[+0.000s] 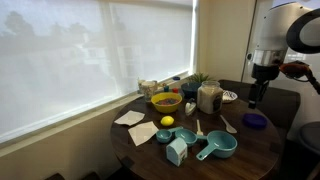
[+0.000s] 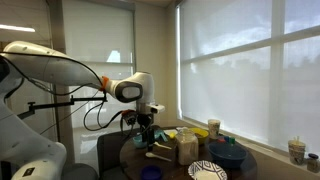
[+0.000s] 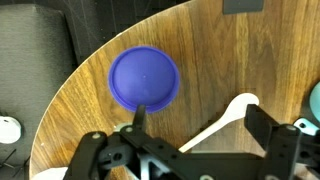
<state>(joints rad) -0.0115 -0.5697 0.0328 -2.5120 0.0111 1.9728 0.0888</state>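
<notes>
Counter (image 3: 200, 40): round, wooden.
Arm (image 2: 60, 65): extended over counter edge.
Gripper (image 3: 190, 150): hovered above counter; jaws released, spread wide, holding nothing.
Blue plate (image 3: 143, 78): lay flat near counter edge, ahead of jaws, not touched.
White spoon (image 3: 235, 108): lay near plate, apart from it.
Judgement: plate was thin and flat. Centre jaws across rim, stay clear of spoon, descend slowly, close only once level with counter.
</notes>
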